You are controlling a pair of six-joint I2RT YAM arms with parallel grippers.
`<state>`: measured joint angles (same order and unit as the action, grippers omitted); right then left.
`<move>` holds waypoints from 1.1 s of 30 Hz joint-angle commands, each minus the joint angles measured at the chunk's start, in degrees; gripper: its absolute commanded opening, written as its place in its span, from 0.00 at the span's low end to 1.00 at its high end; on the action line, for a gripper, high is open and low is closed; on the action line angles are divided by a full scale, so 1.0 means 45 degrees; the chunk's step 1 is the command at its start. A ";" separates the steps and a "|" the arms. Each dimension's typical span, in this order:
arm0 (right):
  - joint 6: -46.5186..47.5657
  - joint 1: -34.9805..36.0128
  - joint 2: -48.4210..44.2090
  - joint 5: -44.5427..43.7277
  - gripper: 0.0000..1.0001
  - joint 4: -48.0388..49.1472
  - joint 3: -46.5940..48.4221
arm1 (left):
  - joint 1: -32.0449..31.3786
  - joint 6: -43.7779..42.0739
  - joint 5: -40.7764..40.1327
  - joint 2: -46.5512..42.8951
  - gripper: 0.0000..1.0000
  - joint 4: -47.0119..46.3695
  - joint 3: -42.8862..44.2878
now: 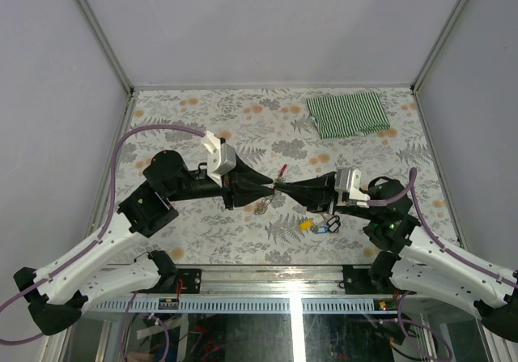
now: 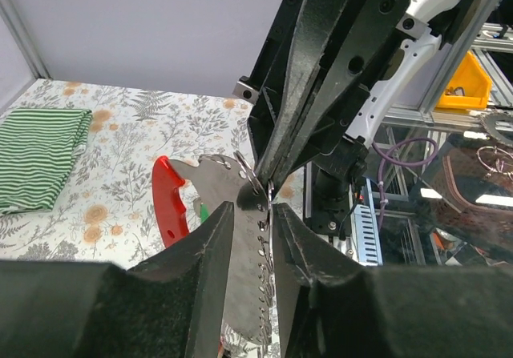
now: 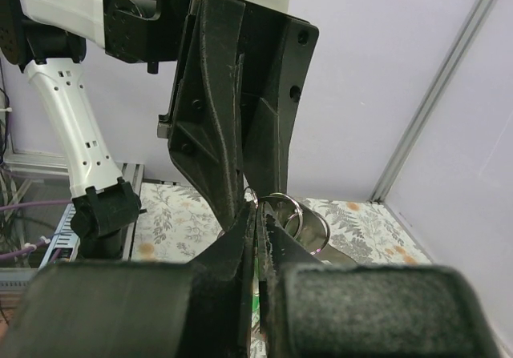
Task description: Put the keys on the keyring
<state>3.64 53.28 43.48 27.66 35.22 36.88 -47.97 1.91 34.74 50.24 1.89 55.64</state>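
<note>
My two grippers meet tip to tip above the middle of the table. The left gripper (image 1: 270, 185) (image 2: 252, 207) is slightly open around the keyring's flat silver piece (image 2: 240, 270), and the red clip (image 1: 283, 170) (image 2: 168, 202) sticks out beside it. The right gripper (image 1: 284, 187) (image 3: 256, 214) is shut, with a green key (image 3: 255, 294) showing in the slit between its fingers. Its tips touch a silver ring (image 2: 250, 174) (image 3: 300, 214) on the keyring. A yellow key (image 1: 306, 224) and a blue key (image 1: 323, 227) lie on the table near the right arm.
A small black loop (image 1: 333, 220) lies beside the blue key. A green striped cloth (image 1: 348, 113) (image 2: 36, 158) lies at the back right. A silver ring (image 1: 261, 209) shows under the left gripper. Grey walls surround the floral table (image 1: 202, 127).
</note>
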 commanded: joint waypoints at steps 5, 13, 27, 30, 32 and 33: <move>0.0227 0.0183 -0.0565 -0.0722 0.00 0.0997 -0.0054 | 0.0014 0.0150 0.1130 -0.0642 0.22 -0.2211 -0.0818; 0.0527 0.0175 -0.0731 -0.0684 0.00 0.0624 0.0048 | 0.0010 0.0257 0.0792 -0.0636 0.11 -0.2185 -0.0752; 0.0471 0.0180 -0.0660 -0.0140 0.00 0.0469 0.0103 | 0.0014 0.0669 0.0896 -0.0267 0.10 -0.2632 -0.0591; 0.0428 0.0178 -0.0656 0.0110 0.00 0.0372 0.0109 | -0.0002 0.0679 0.0795 -0.0233 0.06 -0.2767 -0.0577; 0.0426 0.0183 -0.0646 0.0285 0.00 0.0259 0.0157 | 0.0002 0.0670 0.0768 -0.0187 0.01 -0.2765 -0.0534; 0.0422 0.0186 -0.0643 0.0356 0.00 0.0133 0.0189 | 0.0010 0.0641 0.0767 -0.0187 0.00 -0.2764 -0.0523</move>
<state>5.17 53.63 41.17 26.57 34.41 36.05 -47.97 4.47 38.41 49.15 -5.63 52.23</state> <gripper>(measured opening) 0.009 0.024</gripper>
